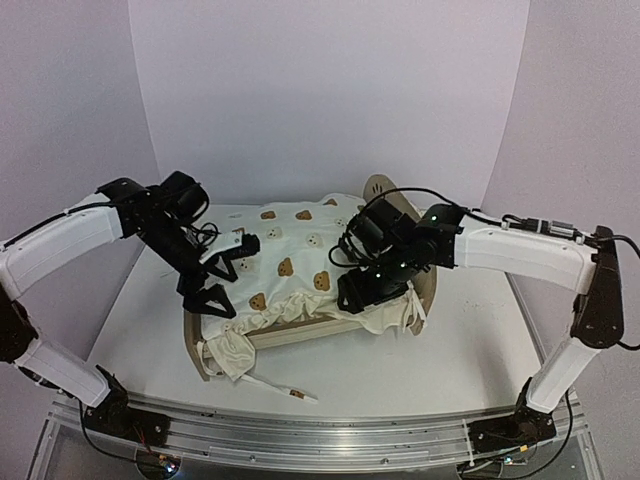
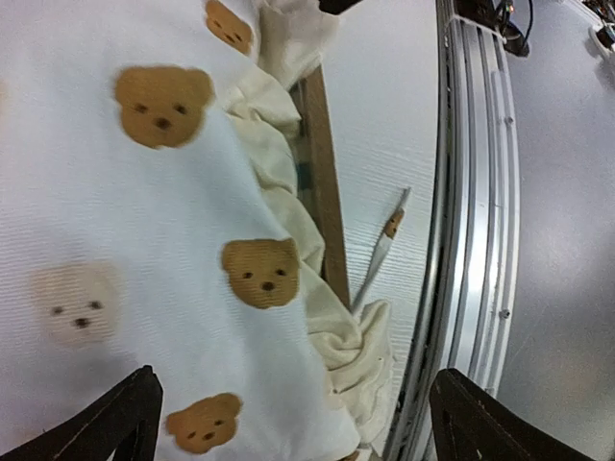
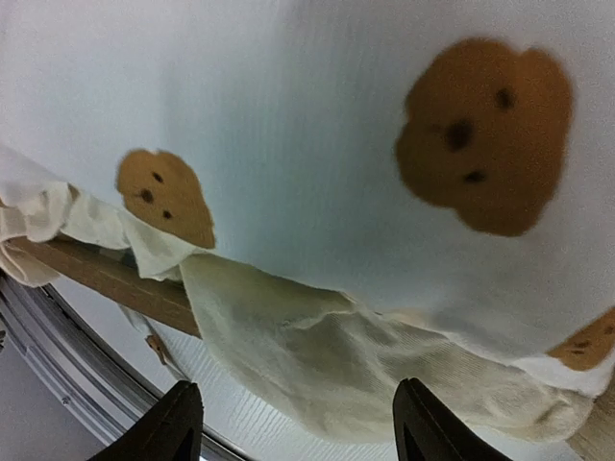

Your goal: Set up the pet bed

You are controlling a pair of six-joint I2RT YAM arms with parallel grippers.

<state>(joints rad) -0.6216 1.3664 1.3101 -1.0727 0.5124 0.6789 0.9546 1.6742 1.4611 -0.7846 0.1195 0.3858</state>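
1. The pet bed [image 1: 300, 331] sits in the middle of the desk [image 1: 480, 330], set at an angle. Its headboard [image 1: 383, 192] is at the far right and its footboard [image 1: 193, 348] at the near left.
2. The cream bear-print bedding [image 1: 290, 245] covers most of the frame. Its ruffle bunches over the near side rail [image 2: 322, 163], and one loose tie [image 1: 285, 392] trails onto the desk.
3. The left fingers [image 2: 130, 413] are spread wide and hold nothing. They hover over the bedding near the footboard end.
4. The right fingers [image 3: 178, 423] are also spread and empty. They hang just above the cloth at the headboard end, close to the rail.
5. I reckon the wooden frame is stiff and fairly light, so a push could slide it across the smooth desk. The bare rail or the top of a board looks like the firmest place to hold it.
6. The bedding looks soft and limp. It will drape and drag, so it is best pinched at the ruffled edge, one corner per arm, while the frame is kept from shifting.
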